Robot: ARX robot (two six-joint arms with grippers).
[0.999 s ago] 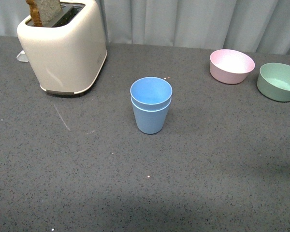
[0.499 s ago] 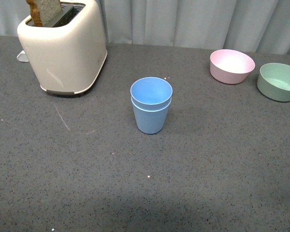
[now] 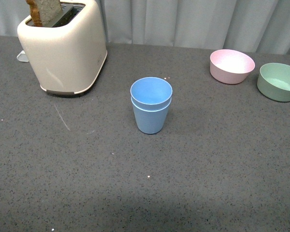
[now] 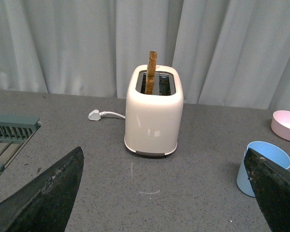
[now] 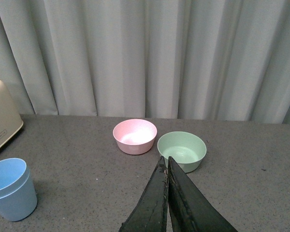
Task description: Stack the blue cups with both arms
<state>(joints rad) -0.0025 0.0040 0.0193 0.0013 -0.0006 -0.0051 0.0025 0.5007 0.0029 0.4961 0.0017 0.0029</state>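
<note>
Two light-blue cups (image 3: 151, 105) stand nested, one inside the other, upright at the middle of the grey table. Neither arm shows in the front view. In the left wrist view the left gripper (image 4: 166, 193) is open, its black fingers (image 4: 43, 198) wide apart over bare table, and the blue cups (image 4: 261, 166) stand partly hidden behind one finger. In the right wrist view the right gripper (image 5: 166, 162) is shut with nothing between its fingers; the stacked blue cups (image 5: 10, 189) stand well off to one side of it.
A cream toaster (image 3: 63, 46) with a slice of bread in it stands at the back left, its white plug (image 4: 95, 115) to its left. A pink bowl (image 3: 232, 66) and a green bowl (image 3: 279, 81) sit at the back right. A grey-green rack (image 4: 9, 128) edges into the left wrist view.
</note>
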